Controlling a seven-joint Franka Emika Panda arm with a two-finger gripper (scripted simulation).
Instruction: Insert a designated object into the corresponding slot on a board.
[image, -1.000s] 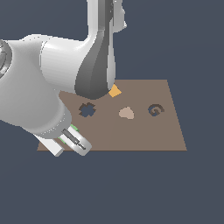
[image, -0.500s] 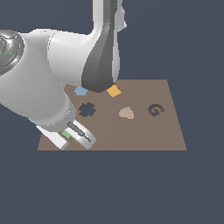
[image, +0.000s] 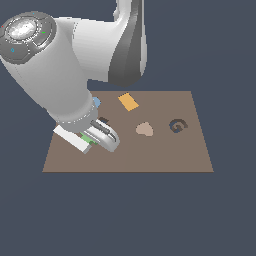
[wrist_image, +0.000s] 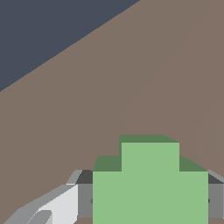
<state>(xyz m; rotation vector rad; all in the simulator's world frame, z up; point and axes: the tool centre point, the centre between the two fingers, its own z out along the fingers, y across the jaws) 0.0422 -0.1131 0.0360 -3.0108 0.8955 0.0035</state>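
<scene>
Gripper: the gripper (image: 97, 136) is closed on the green cross (wrist_image: 150, 183) — one finger on each side of it, as the wrist view shows.
Green cross: held above the board (image: 165, 150), near its edge at the exterior view's left, so that it can be carried to its cutout.
Slot: the cross-shaped slot (image: 103, 120) is mostly hidden behind the arm — it seems just beside the gripper.
Surface: flat, brown, plain.
Room: dark, empty background.
</scene>
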